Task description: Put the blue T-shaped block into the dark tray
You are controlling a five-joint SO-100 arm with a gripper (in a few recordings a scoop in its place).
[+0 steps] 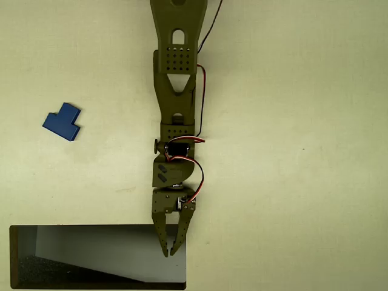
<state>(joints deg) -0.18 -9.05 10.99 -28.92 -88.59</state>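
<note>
In the overhead view the blue T-shaped block (63, 121) lies flat on the pale table at the left, far from the arm. The dark tray (12, 257) fills the lower left, with a thin dark rim, a grey slanted wall and a black floor. My olive-green gripper (169, 252) points down the picture from the arm in the middle. Its fingertips hang over the tray's right end and nearly meet, with nothing between them. The block is well up and to the left of the gripper.
The olive arm (177, 91) with red and black wires runs from the top centre down to the gripper. Bare pale table spreads to the right of the arm and around the block.
</note>
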